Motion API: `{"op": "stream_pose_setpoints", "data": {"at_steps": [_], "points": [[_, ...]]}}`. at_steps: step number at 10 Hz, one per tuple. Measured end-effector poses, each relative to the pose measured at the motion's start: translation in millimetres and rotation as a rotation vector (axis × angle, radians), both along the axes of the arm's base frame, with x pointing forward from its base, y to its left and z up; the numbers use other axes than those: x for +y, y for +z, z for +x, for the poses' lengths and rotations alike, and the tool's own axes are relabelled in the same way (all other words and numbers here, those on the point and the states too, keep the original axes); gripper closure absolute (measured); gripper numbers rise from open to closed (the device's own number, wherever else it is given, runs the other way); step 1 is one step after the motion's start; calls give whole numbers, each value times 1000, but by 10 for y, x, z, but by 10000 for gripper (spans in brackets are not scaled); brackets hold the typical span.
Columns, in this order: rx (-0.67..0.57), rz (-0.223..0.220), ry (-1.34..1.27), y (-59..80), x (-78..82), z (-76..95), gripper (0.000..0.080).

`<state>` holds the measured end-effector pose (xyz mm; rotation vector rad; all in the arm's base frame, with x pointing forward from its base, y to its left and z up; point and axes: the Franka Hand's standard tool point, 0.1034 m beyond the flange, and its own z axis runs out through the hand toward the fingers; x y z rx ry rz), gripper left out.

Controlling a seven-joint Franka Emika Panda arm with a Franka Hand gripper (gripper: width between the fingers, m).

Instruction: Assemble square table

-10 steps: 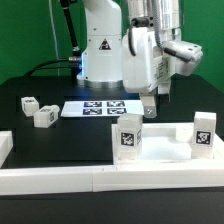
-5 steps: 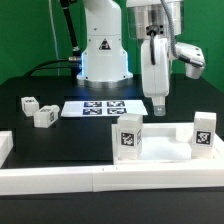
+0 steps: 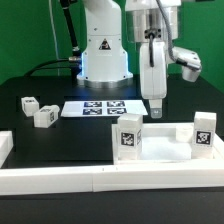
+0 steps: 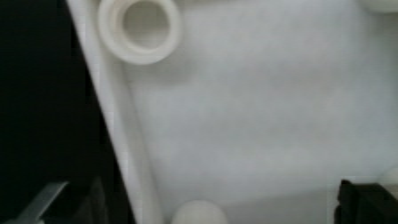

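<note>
Two loose legs (image 3: 29,103) well aside | fingers (image 4: 50,200) spread over panel (image 4: 249,120) edge

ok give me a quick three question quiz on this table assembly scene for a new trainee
1. True or false: the pincer is shut on a leg.
2. How many loose legs lie to the exterior view's left of the marker board?
3. In the wrist view, what lies under the pincer?
a) the marker board
b) the white square panel with a round socket
c) a loose leg

Key:
1. False. It is open and holds nothing.
2. Two.
3. b
</note>
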<state>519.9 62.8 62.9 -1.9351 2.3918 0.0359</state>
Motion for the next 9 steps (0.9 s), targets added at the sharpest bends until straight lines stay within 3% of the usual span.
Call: {"op": "stream_pose_setpoints", "data": {"at_steps": [2, 6, 9], "points": [[24, -24, 26, -177, 72, -153, 150], [63, -62, 75, -481, 230, -227, 150], [44, -77, 96, -531, 176, -211, 150]]}}
